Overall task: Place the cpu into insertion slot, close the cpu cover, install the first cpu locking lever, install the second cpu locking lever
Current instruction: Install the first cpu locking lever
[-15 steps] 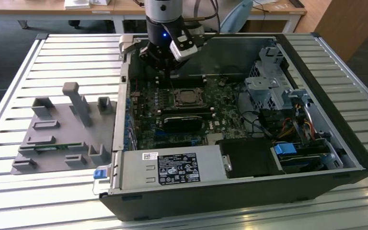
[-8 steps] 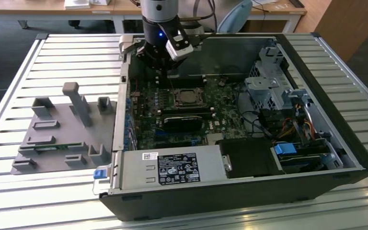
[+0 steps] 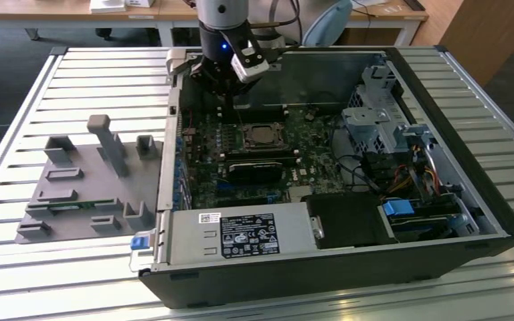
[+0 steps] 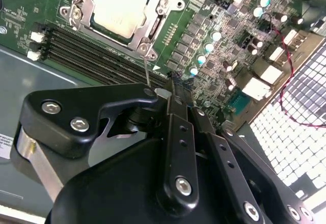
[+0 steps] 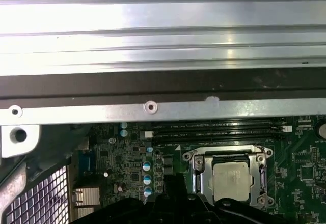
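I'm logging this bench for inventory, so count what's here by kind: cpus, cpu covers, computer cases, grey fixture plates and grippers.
cpu: 1
cpu cover: 1
computer case: 1
grey fixture plate: 1
gripper: 1
Total: 5

In the second wrist view the picture's edge cuts off the cpu (image 4: 119,7).
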`<state>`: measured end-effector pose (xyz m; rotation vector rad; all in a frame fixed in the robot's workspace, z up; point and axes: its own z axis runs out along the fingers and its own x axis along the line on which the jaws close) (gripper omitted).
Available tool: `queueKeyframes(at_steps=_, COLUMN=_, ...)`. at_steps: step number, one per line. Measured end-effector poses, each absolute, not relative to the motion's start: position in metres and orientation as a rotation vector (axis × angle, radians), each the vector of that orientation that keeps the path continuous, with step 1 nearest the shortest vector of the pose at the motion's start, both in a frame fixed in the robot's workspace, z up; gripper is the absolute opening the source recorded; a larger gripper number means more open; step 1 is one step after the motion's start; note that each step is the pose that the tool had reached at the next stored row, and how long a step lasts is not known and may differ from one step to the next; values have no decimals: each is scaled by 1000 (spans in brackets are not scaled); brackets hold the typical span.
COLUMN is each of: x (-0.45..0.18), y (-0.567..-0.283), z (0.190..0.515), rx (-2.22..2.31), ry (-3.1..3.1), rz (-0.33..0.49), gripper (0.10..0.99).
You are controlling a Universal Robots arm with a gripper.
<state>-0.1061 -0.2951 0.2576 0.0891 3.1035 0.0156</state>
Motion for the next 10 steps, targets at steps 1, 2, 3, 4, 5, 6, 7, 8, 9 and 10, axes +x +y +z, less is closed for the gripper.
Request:
queueKeyframes(at_steps=1, x=-106, y=-294, z=257, rx=89, ry=3104, rz=16, gripper=106)
queueKeyframes(at_steps=2, x=-106, y=-293, z=257, rx=89, ry=3104, rz=15, gripper=106)
queueKeyframes(at_steps=3, x=-106, y=-292, z=257, rx=89, ry=3104, rz=16, gripper=106)
queueKeyframes(at_steps=4, x=-106, y=-292, z=257, rx=89, ry=3104, rz=16, gripper=106)
queueKeyframes(at_steps=5, x=-106, y=-291, z=257, rx=89, ry=3104, rz=15, gripper=106)
queueKeyframes(at_steps=6, x=-106, y=-290, z=256, rx=89, ry=3104, rz=16, gripper=106)
queueKeyframes(at_steps=7, x=-106, y=-289, z=256, rx=89, ry=3104, rz=16, gripper=106)
queueKeyframes(at_steps=8, x=-106, y=-289, z=256, rx=89, ry=3104, rz=16, gripper=106)
queueKeyframes(at_steps=9, x=-106, y=-288, z=256, rx=89, ry=3104, rz=15, gripper=106)
queueKeyframes(at_steps=10, x=-106, y=-288, z=255, rx=89, ry=3104, rz=16, gripper=106)
